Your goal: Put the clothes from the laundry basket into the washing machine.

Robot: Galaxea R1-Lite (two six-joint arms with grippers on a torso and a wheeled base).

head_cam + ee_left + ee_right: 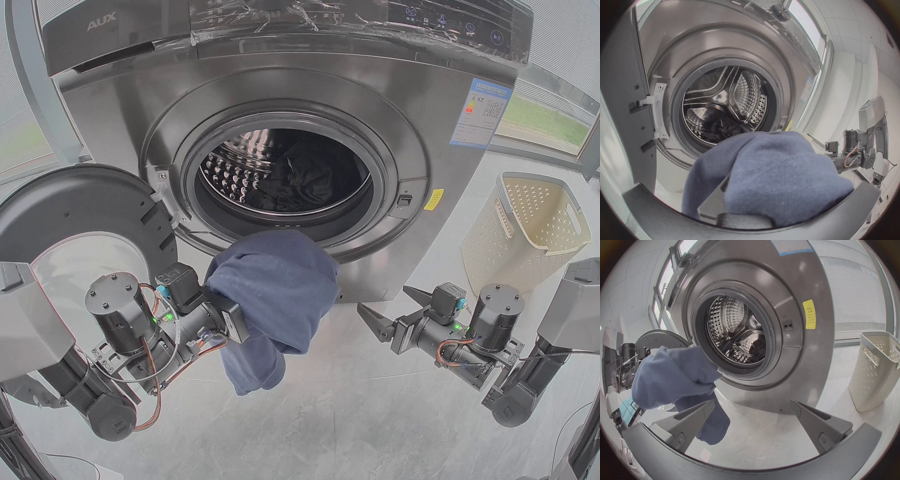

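Note:
My left gripper (pixel 240 322) is shut on a navy blue garment (pixel 275 294), which is draped over its fingers and hangs down toward the floor. The bundle sits just below the front rim of the washing machine's open drum (pixel 287 169). A black garment (pixel 306 175) lies inside the drum. In the left wrist view the navy garment (pixel 781 175) covers most of one finger (pixel 715 200), with the drum (pixel 725 103) beyond. My right gripper (pixel 382 299) is open and holds nothing, low in front of the machine's right side. The cream laundry basket (pixel 531 231) stands to the right.
The round machine door (pixel 81 212) stands swung open on the left, close behind my left arm. The basket (pixel 878 371) leans on the floor beside the machine, and no clothes are visible in it. Pale floor (pixel 350 400) lies between the arms.

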